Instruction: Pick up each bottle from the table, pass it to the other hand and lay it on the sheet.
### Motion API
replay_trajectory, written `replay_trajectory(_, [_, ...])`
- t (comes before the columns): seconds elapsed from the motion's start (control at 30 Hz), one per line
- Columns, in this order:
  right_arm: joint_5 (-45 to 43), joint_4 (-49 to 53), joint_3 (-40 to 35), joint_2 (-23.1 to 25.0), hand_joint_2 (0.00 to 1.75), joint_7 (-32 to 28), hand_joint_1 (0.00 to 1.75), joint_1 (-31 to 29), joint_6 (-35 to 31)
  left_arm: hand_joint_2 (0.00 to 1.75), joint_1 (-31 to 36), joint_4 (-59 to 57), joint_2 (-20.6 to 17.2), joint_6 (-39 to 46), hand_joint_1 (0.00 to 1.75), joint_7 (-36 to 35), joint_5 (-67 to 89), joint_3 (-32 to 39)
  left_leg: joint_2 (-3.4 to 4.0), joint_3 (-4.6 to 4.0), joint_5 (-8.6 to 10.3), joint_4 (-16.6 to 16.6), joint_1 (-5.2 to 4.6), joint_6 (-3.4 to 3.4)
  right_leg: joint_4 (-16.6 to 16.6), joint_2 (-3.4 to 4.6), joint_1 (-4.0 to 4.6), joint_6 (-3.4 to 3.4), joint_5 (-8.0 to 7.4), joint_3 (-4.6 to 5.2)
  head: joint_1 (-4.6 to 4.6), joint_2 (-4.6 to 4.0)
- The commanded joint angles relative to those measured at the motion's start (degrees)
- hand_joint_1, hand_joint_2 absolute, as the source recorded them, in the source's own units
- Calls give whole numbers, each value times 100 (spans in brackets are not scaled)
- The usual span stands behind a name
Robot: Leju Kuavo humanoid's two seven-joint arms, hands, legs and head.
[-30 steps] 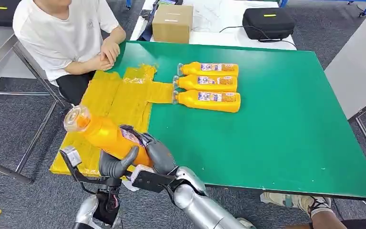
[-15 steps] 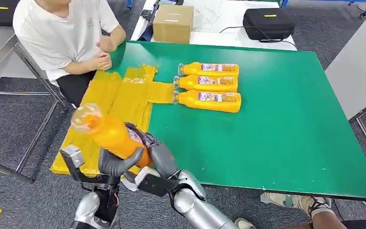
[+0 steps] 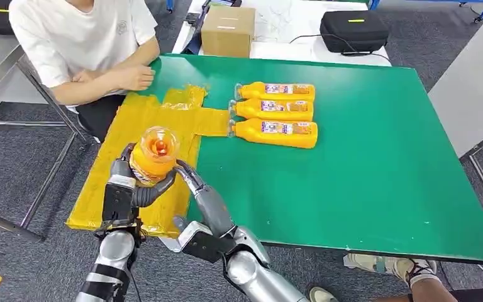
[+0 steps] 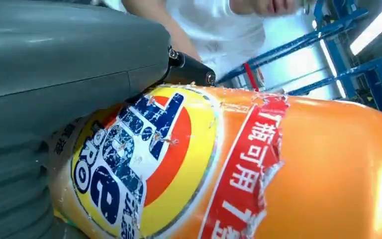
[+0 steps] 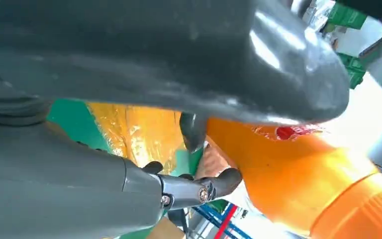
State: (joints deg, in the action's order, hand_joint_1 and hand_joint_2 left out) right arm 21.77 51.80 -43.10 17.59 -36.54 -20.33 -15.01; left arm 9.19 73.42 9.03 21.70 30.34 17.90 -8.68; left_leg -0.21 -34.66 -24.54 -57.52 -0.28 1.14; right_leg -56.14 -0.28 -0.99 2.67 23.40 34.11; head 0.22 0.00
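Observation:
An orange bottle [image 3: 155, 153] stands on end above the yellow sheet [image 3: 163, 126], its cap end toward the head camera. My left hand [image 3: 123, 184] wraps it from the left, and its grey thumb [image 4: 54, 74] lies against the label of the bottle [image 4: 278, 164]. My right hand [image 3: 196, 189] reaches in from the right and rests open against the side of the same bottle [image 5: 288, 169]. Three more orange bottles [image 3: 275, 110] lie side by side on the green table [image 3: 365, 163], their caps at the sheet's edge.
A person in a white shirt [image 3: 78, 38] sits at the table's far left corner, with a hand [image 3: 135, 77] near the sheet. A cardboard box [image 3: 227, 30] and a black case [image 3: 354, 30] stand on the white table behind. Grey table corner [image 3: 478, 94] at right.
My left hand has moved sideways, still closed round the bottle. The bottle has swung from slanting left to standing on end. The person's arms have shifted.

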Motion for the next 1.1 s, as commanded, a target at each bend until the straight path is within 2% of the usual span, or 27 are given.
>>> replay_trajectory(0.03, [-139, -280, 148, -54, 0, -122, 0, -111, 158, 175, 845, -1248, -391, 49, 175, -230, 827, 84, -8, 22, -3, 5, 7, -10, 4, -8, 8, -12, 6, -24, -2, 0])
replay_trajectory(0.1, [-157, -251, 159, -51, 0, -156, 0, -58, 197, 175, 1116, -1778, -624, 239, 175, -521, 1606, -26, -8, 24, -3, 5, 10, -11, 7, -8, 11, -14, 5, -28, -2, 0])
replay_trajectory(0.2, [-153, -217, 147, -56, 0, -163, 0, -31, 210, 175, 1229, -2048, -679, 258, 175, -465, 1712, 30, -2, 26, -1, 10, 6, -11, 7, -3, 7, -13, 3, -25, -2, 0])
replay_trajectory(0.23, [-163, -206, 143, -55, 0, -163, 0, -17, 257, 175, 1352, -2362, -833, 396, 175, -795, 2373, -188, -2, 30, -4, 6, 11, -14, 6, -2, 12, -16, 5, -31, 0, 0])
replay_trajectory(0.37, [-33, -112, 58, -70, 0, -172, 0, 78, 296, 175, 2008, -3724, -1083, 89, 175, -1317, 3395, -318, -9, 24, 0, 8, 8, -9, 4, -10, 8, -11, 5, -23, 0, 0])
replay_trajectory(0.43, [-8, -42, 6, -72, 0, -168, 0, 141, 343, 175, 2224, -4116, -1055, -137, 175, -1332, 3351, -204, -9, 17, 1, 4, 7, -8, 2, -9, 7, -9, 4, -16, 2, 0])
replay_trajectory(1.1, [17, -24, -37, -59, 0, -169, 0, 180, 344, 175, 2296, -4193, -1035, -192, 175, -1367, 3354, -178, 6, 13, -2, 1, 7, -8, -1, 3, 8, -13, 0, -10, -2, 0])
